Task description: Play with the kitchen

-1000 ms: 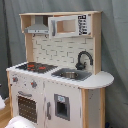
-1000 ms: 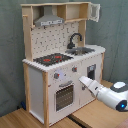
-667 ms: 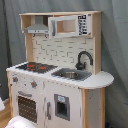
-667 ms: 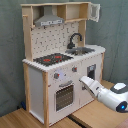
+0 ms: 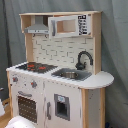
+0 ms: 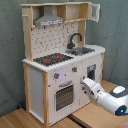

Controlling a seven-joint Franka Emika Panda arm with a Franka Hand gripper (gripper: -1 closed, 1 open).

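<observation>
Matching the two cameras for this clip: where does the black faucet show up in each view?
First exterior view: the black faucet stands right of centre, behind the sink, near the kitchen's right side panel.
Second exterior view: the faucet is above centre, behind the sink, right of the hob.
Shared landmark: the grey hood, high up and on the hob's side of the faucet in both exterior views.
</observation>
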